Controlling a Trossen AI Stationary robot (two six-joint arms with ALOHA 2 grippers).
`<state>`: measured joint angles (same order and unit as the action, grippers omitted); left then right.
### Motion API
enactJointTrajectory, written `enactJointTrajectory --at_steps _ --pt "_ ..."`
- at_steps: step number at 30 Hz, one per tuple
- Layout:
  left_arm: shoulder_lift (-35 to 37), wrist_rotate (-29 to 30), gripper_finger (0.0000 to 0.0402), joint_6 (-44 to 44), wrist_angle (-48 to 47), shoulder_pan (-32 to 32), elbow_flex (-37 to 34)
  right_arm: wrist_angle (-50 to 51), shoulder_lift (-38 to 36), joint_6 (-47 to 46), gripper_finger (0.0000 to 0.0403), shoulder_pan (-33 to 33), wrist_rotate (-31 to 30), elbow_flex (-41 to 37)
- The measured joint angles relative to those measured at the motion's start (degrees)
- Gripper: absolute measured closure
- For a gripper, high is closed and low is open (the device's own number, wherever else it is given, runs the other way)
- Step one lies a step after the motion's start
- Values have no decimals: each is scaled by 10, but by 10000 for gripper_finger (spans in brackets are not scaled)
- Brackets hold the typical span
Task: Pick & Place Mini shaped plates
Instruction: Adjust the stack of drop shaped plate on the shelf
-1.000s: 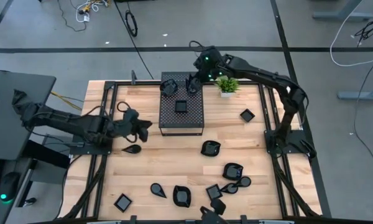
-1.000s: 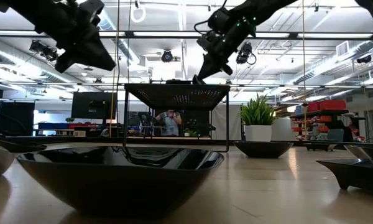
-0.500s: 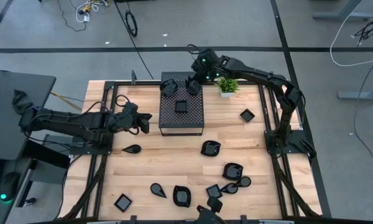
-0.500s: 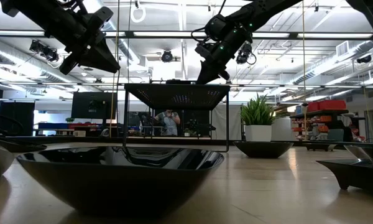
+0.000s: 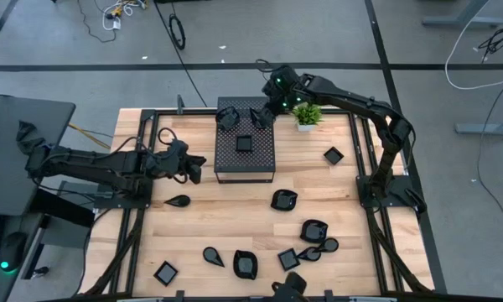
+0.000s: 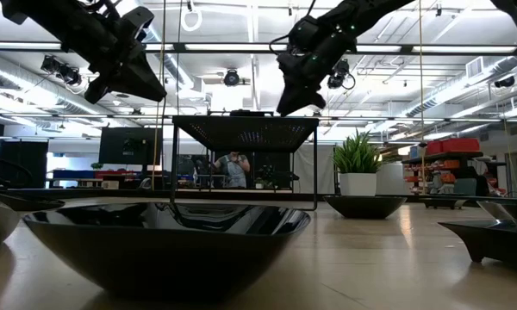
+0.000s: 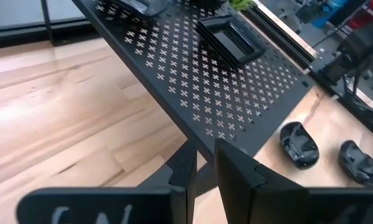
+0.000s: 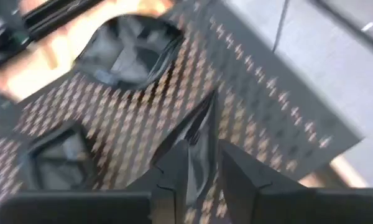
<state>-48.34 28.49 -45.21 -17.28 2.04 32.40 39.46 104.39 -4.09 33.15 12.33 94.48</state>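
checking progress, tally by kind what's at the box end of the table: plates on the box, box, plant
plates on the box: 3
box: 1
plant: 1
total: 5

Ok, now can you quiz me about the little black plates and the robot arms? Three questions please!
1. Count: how many mini plates sit on top of the black box?
2. True or false: the green plant stands on top of the box.
3. Pick one: which arm is over the far end of the box? A) the left one B) the right one

Key
1. Three.
2. False. It stands on the table, beside the box.
3. B. The right gripper is over the far end of the box; the left gripper is beside the box, above the table.
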Motion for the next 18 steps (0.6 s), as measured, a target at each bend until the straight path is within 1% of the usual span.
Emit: enactJointTrajectory --at_steps 2,5,6,10,14,16,18 --pt "0 -5 342 0 -1 0 0 40 -1 0 311 0 31 0" --pt "0 -7 342 0 -2 0 0 100 -1 10 320 0 103 0" --pt "0 -7 342 0 -2 0 0 106 2 17 325 -2 113 0" --pt "0 -7 342 13 -2 0 0 88 13 30 355 -17 86 -10" --pt "0 -7 342 24 -2 0 0 40 11 12 392 -22 82 -30" --pt "0 -7 342 24 -2 0 0 31 12 0 398 -21 69 -39" --pt "0 -7 342 24 -2 0 0 19 13 -11 395 -21 47 -44"
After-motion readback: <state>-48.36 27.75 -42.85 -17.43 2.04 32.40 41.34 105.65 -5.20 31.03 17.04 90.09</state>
